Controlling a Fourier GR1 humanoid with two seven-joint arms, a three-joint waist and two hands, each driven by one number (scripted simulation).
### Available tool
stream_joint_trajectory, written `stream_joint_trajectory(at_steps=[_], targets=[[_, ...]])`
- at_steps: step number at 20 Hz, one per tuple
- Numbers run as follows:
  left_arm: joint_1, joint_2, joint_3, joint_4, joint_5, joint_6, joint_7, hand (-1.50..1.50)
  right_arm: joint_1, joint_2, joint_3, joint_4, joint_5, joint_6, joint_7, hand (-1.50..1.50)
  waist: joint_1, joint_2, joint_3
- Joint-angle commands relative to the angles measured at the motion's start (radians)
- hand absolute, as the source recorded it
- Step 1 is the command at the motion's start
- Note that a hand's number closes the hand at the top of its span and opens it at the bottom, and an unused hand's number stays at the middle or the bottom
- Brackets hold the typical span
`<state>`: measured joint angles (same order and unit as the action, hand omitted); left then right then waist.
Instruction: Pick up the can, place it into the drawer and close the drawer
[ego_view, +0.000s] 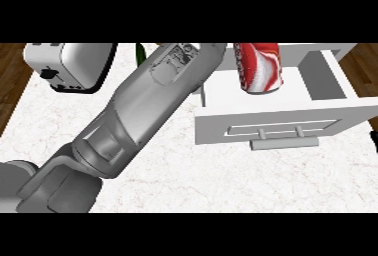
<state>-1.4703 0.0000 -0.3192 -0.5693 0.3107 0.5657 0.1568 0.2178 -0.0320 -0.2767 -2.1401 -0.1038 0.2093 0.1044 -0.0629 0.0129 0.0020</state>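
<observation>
So the can is still up over the open drawer, just right of where the left forearm reaches, can't tell what that hand's doing since it's out of frame, so next up is probably lowering the can into the drawer and letting go.

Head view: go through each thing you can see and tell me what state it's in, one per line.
Drawer: pulled open, front panel and handle facing the robot.
Can: red and white, held up over the open drawer.
Toaster: standing at the counter's back left, nothing visible in its slots.
Left arm: stretched across the counter toward the drawer's far left; its hand is hidden.
Right hand: only a dark sliver at the right edge.
</observation>
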Motion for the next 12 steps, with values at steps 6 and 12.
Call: stream_joint_trajectory(at_steps=[6,12], targets=[[-0.017,0.0,-0.129,0.098,0.098,0.021,-0.06,1.5,-0.011,-0.002,0.006,0.038,0.022,0.012,-0.04,-1.5,-0.018,0.004,0.001],[0.006,0.0,-0.181,0.151,0.136,0.073,-0.137,1.5,-0.069,-0.012,0.012,0.03,0.012,-0.008,0.013,-1.5,-0.034,0.01,0.001]])
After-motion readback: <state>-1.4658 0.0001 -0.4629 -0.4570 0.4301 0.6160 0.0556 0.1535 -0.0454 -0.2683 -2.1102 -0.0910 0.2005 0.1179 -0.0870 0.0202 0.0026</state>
